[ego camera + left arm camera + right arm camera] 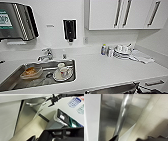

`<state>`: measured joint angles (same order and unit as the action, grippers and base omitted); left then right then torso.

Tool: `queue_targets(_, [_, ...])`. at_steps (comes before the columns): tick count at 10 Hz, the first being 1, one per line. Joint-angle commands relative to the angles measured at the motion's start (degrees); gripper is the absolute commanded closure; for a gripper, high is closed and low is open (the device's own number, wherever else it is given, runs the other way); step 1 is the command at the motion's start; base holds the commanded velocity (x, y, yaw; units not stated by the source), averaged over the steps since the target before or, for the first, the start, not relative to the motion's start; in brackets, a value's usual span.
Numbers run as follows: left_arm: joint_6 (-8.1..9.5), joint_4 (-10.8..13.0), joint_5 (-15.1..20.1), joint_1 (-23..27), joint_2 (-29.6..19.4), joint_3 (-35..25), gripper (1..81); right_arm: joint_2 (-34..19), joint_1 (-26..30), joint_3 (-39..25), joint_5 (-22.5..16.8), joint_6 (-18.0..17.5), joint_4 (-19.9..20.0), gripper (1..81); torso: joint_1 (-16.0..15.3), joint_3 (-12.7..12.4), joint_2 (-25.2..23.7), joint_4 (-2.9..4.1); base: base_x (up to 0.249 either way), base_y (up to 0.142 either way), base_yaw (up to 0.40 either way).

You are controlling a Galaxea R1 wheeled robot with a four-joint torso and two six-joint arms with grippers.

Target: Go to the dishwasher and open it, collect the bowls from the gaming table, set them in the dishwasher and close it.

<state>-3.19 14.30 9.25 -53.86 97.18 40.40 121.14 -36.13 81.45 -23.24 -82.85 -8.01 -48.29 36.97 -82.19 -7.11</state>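
The dishwasher has a steel-grey front under the white counter. Its top edge shows at the bottom of the head view, and a dark gap runs along one side of the panel in the left wrist view. My right gripper is at one end of the long bar handle. In the right wrist view that handle runs close across the steel panel. Dark parts of my left gripper hang low over the wooden floor, away from the dishwasher. The bowls and the gaming table are out of view.
A sink in the counter holds an orange-brown dish, a plate and a white mug. Stacked dishes stand at the back right, with white cupboards above. Waste bins stand beside the dishwasher.
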Motion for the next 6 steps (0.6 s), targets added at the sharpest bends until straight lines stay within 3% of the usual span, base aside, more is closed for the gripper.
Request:
queue_targets(1, [-0.5,0.4,1.2,4.3,-1.8,-1.7,1.0,-2.0,8.7,0.2,-1.5,-1.8,0.5,1.0,0.0,0.0,0.0,0.0,0.0,0.0,0.0])
queue_targets(6, [-0.85,0.5,1.2,4.3,-1.7,-1.7,1.0,3.1,8.7,5.2,-1.6,-2.4,0.6,1.0,0.0,0.0,0.0,0.0,0.0,0.0,0.0])
